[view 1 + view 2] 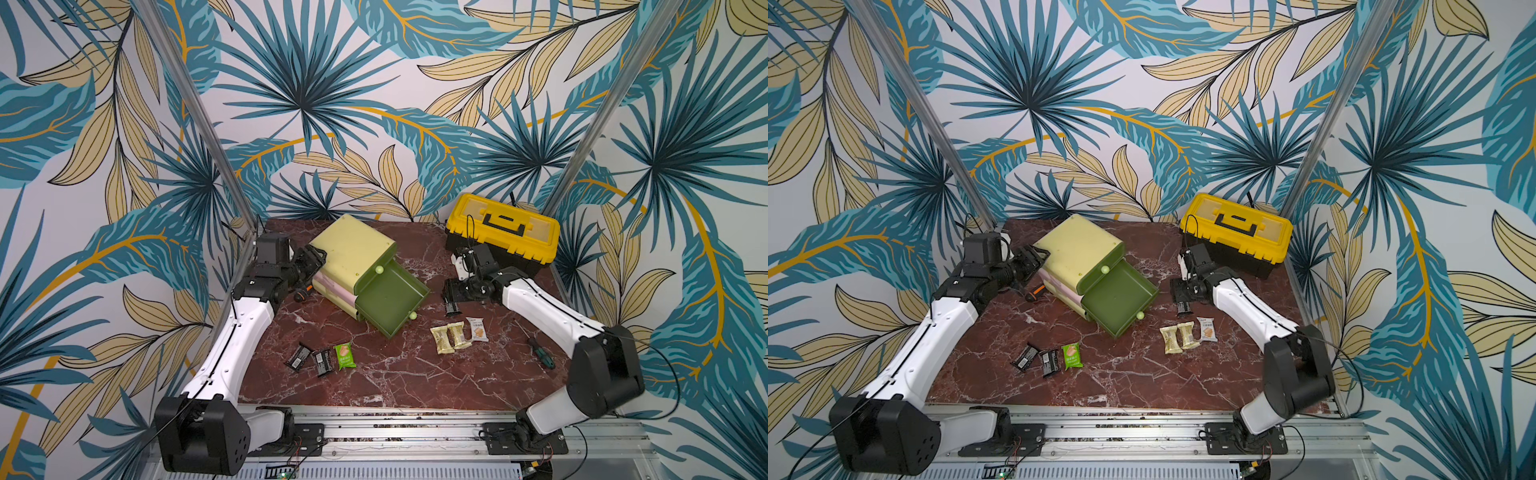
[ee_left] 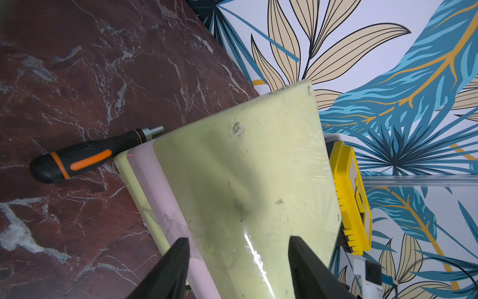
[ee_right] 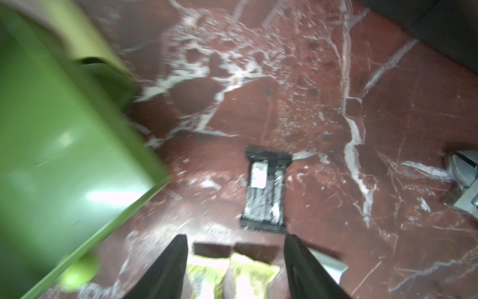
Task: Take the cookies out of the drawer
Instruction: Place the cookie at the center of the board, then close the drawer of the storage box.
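Note:
The dark green drawer (image 1: pixel 395 299) stands pulled out of the tilted pale-green cabinet (image 1: pixel 353 245), and its floor shows bare. The cookies lie on the table: two black packets (image 1: pixel 298 356) (image 1: pixel 323 361) and a green one (image 1: pixel 345 355) at the front left. Two cream-yellow packets (image 1: pixel 440 340) (image 1: pixel 459 336) and a white one (image 1: pixel 478 329) lie on the right. My right gripper (image 3: pixel 235 240) is open just above another black packet (image 3: pixel 266 189), not touching it. My left gripper (image 2: pixel 239 259) is open at the cabinet's back-left corner, its fingers spread over the cabinet wall.
A yellow and black toolbox (image 1: pixel 503 230) sits at the back right, close behind my right arm. An orange-handled tool (image 2: pixel 77 160) lies against the cabinet's left side. A green-handled screwdriver (image 1: pixel 542 353) lies near the table's right edge.

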`<state>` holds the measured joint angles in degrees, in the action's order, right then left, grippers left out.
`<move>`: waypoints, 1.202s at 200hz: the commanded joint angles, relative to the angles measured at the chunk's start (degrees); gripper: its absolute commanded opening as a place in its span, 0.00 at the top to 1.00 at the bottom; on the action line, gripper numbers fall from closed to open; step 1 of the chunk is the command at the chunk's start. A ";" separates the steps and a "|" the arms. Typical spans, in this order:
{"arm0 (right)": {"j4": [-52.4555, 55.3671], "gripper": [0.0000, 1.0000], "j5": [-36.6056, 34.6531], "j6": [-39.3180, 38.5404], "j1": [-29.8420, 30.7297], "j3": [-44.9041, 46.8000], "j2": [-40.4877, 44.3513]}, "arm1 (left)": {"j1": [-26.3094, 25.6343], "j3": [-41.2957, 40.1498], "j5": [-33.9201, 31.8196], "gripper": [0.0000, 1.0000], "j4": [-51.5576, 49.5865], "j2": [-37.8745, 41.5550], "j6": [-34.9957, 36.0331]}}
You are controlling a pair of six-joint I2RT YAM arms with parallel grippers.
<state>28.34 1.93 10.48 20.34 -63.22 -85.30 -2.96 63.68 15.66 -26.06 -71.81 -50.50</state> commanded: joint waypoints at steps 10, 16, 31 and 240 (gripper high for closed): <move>-13.65 0.37 4.37 0.46 3.00 11.88 8.73 | -0.21 1.64 0.49 0.33 -0.92 0.16 1.10; -17.09 0.38 4.63 0.37 4.09 14.74 10.63 | -0.22 1.58 0.51 0.33 -0.98 0.16 1.11; -25.35 0.40 6.68 -0.53 7.21 21.24 14.18 | -0.29 1.51 0.51 0.33 -1.07 -0.13 1.52; -67.95 0.52 9.63 -5.91 14.16 34.27 -4.03 | -0.52 0.96 0.66 0.40 -3.01 -5.36 2.44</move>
<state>-37.43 10.83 5.72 34.22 -28.49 -87.66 -3.09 63.70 16.97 -25.71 -75.37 -49.74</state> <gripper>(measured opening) 0.496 0.605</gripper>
